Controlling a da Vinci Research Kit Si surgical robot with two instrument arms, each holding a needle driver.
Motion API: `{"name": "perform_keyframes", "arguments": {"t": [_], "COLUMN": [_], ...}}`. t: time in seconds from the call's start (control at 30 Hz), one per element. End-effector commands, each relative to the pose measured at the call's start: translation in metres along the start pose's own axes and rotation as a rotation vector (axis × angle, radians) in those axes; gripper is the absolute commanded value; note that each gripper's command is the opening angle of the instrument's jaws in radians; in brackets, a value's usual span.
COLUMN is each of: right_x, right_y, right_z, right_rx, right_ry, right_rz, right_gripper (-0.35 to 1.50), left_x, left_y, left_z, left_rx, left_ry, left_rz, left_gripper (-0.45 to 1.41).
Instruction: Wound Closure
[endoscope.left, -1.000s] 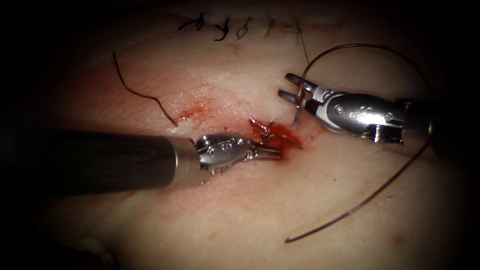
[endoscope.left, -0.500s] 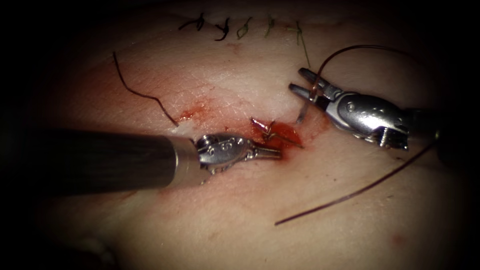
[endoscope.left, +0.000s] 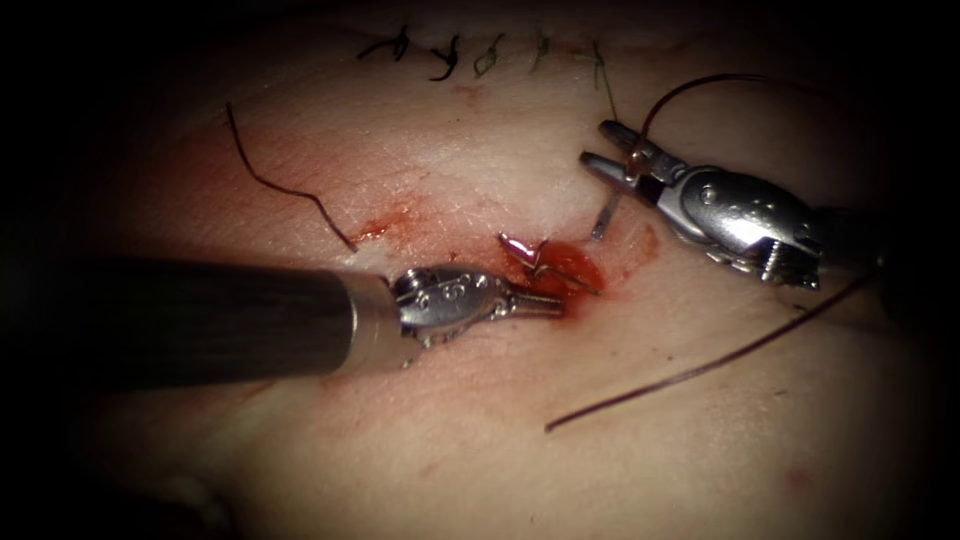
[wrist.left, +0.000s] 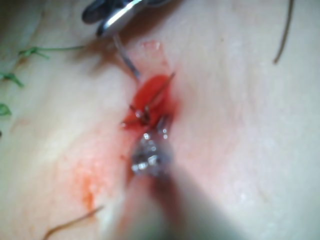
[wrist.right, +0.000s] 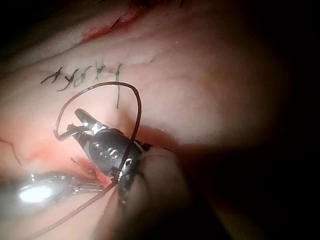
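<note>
Needle (endoscope.left: 606, 215) runs from the right tool (endoscope.left: 612, 155), held near one end of its curve, far end in the tissue (endoscope.left: 470, 430) at the cut's upper right edge just below and left of those jaws, tip out of sight; likely being driven through the tissue at the wound's edge, that's a judgement. Right jaws look parted at the tips yet pinch the needle and thread (endoscope.left: 700, 368) further back near the hinge; compared with the earlier endoscope pictures this tool has lifted up and to the right, and the thread loop above it has tightened. Thread arcs over the right tool, runs back past its shaft, then trails across the tissue below it to a free end. Left tool (endoscope.left: 545, 303) sits at the cut's lower left edge, jaws narrow, tips touching the wet red fluid (endoscope.left: 572, 262) and the tissue margin; can't tell whether it pinches tissue or just rests. A knot or stitch shows in the cut, just above the left tips. Cut thread end (endoscope.left: 285, 190) lies well away on the left; finished stitches (endoscope.left: 480, 50) lie above.
</note>
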Motion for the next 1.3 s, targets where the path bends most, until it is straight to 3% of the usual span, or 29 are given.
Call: {"name": "perform_keyframes", "arguments": {"t": [0.03,0.43,0.97,1.3], "right_x": [-0.0011,-0.0025,-0.0033,-0.0059], "right_y": [-0.0009,-0.0006,-0.0001,-0.001], "right_z": [0.0011,0.0012,0.0012,0.0012], "right_rx": [0.026,0.062,0.088,0.116], "right_ry": [-0.019,-0.068,-0.115,-0.232], "right_rz": [0.032,0.292,0.404,0.491], "right_gripper": [-0.35,-0.35,-0.35,-0.35], "left_x": [-0.0005,-0.0005,-0.0005,-0.0005], "left_y": [0.0001,0.0,0.0,0.0], "left_z": [0.0008,0.0008,0.0008,0.0007], "left_rx": [-0.001,-0.001,-0.002,-0.002], "left_ry": [-0.001,-0.001,-0.001,-0.001], "left_rz": [-0.002,-0.002,-0.001,-0.001], "left_gripper": [0.03,0.03,0.03,0.03]}}
